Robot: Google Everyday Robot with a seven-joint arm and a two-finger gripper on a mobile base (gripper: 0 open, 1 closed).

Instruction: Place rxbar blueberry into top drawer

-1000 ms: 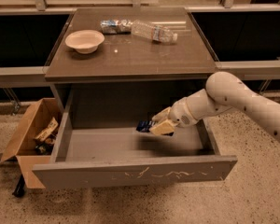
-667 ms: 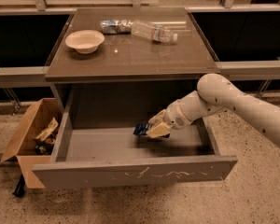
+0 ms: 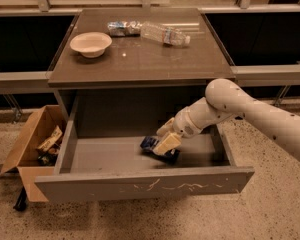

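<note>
Since a second ago the gripper (image 3: 163, 146) has dipped lower and a touch leftward, carrying the rxbar blueberry (image 3: 149, 144) down toward the drawer floor. Nearest the camera is the scratched grey front panel of the top drawer (image 3: 145, 185), which stands pulled fully out. Just behind that panel, right of the drawer's middle, the jaws are opening over the dark blue bar; one pale jaw lies across its middle, and the wrapper's ends poke out to the left and lower right. The bar sits inside the drawer, at or barely above the floor; whether it touches cannot be told. The white arm (image 3: 250, 111) reaches in from the right, over the drawer's side wall. Left of the cabinet, a brown cardboard box (image 3: 29, 143) stands open on the speckled floor with some packets inside. Farther back, on the brown surface (image 3: 140, 61), a pale bowl (image 3: 90, 44) sits at the left, while a clear plastic bottle (image 3: 165, 34) lies on its side toward the rear, a crinkled silvery packet (image 3: 123, 28) just beside it.
</note>
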